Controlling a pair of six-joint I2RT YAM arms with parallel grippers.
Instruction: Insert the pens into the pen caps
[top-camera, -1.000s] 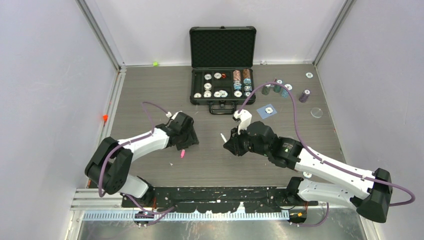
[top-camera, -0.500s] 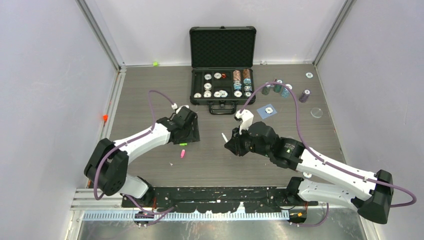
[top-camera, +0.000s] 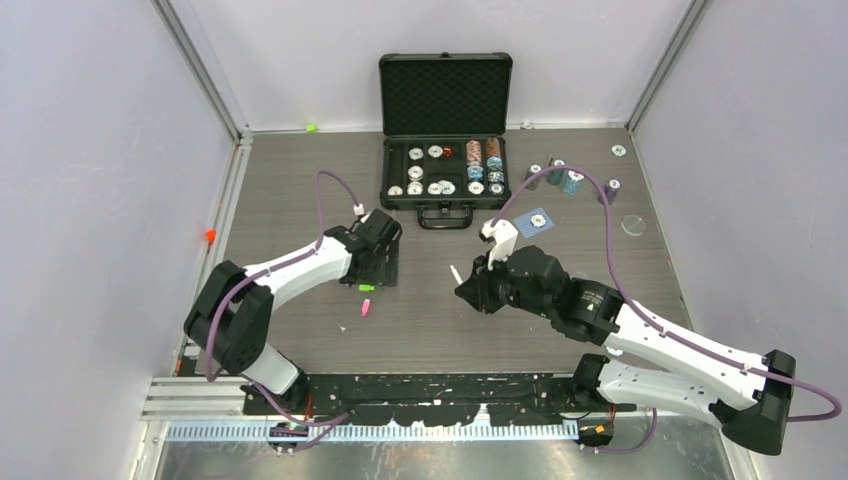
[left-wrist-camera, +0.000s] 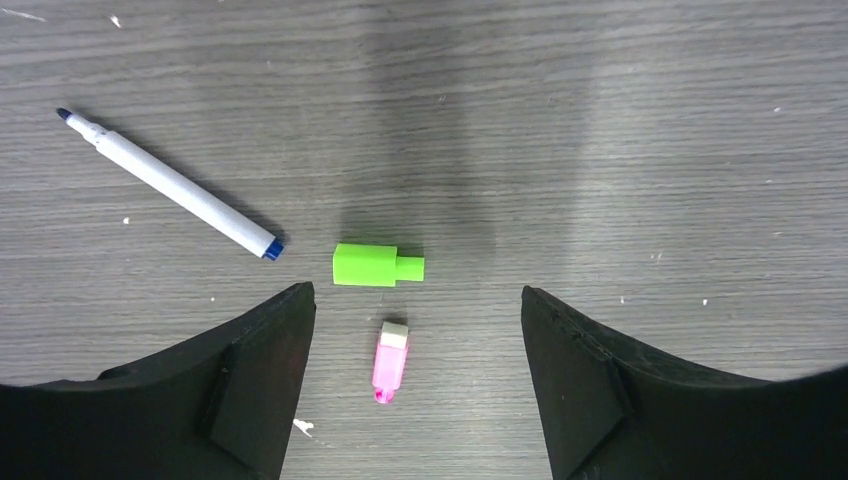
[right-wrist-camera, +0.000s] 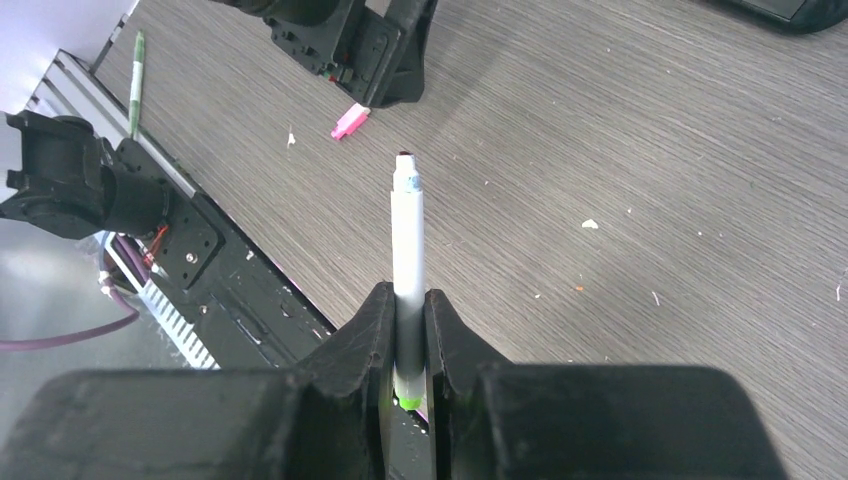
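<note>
Grey wood-grain table (top-camera: 300, 180) noted, with an open black case (top-camera: 445, 95) at its far edge.

The left claw (left-wrist-camera: 410, 330) is seen nearer than the case, off the case's left front corner. It is lowered over the table with its fingers spread wide and nothing gripped.

The right claw (right-wrist-camera: 408, 310) is seen nearer than the case, in front of its right half. Its fingers are pressed together on a white pen (right-wrist-camera: 407, 240), whose tip sticks out ahead of them toward the left claw. A green spot is glimpsed between the fingers at the pen's butt end, possibly an end plug.

A second white pen (left-wrist-camera: 175, 187), blue-tipped and uncapped, is laid flat on the table under the left claw.

The green cap (left-wrist-camera: 375, 266) is laid on its side near that pen's butt end, not touching it.

The pink cap (left-wrist-camera: 390, 362) is laid just beside the green cap, on the side farther from the case, with a small gap between the two.
</note>
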